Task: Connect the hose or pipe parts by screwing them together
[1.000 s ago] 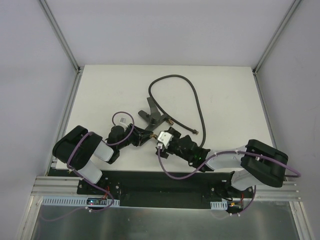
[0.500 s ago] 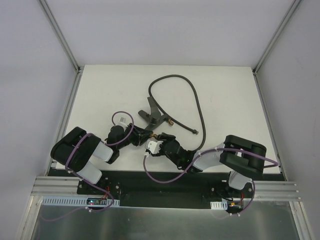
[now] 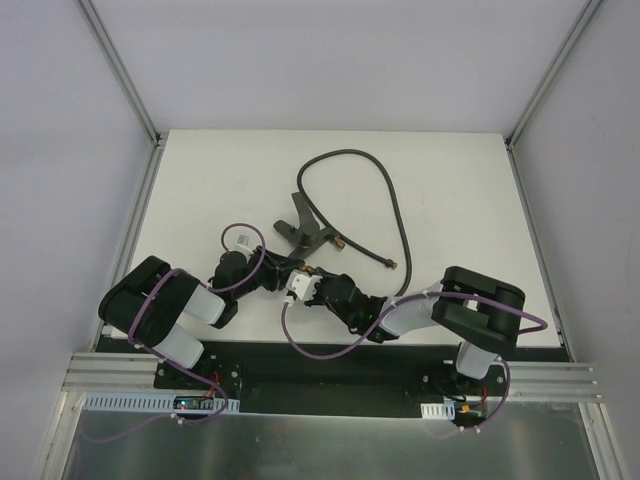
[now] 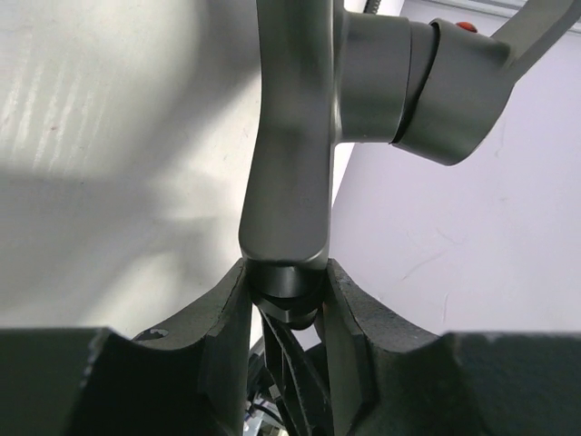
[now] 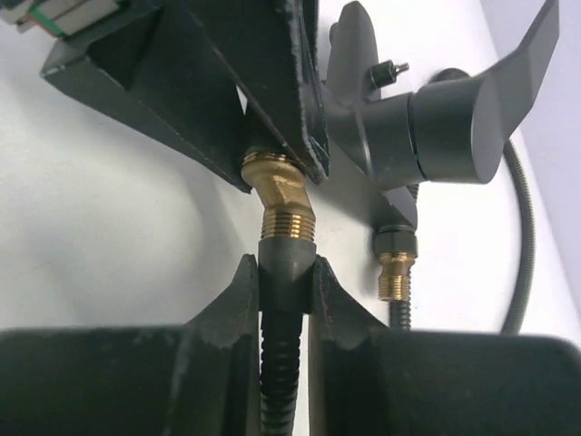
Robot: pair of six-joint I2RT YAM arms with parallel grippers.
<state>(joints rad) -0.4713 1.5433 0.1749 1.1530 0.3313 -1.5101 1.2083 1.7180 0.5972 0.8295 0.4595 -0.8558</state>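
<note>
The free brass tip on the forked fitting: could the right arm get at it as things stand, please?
Probably not yet: the right fingers are clamped on the hose end below the other tip and would have to let go first. The free brass tip itself sits close beside them, uncovered.

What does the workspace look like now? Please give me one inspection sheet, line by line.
Surface: white table, flat.
Job's things: hose loops over the far half; forked fitting sits between the loop and the grippers.
Clutter: nothing seen.
Grippers: left gripper shut on one leg of the forked fitting; right gripper shut on the hose's dark end, right under a brass threaded tip.
Cables: purple cables run along both arms.
Surroundings: pale walls; aluminium frame posts; mounting rail at the near edge.
</note>
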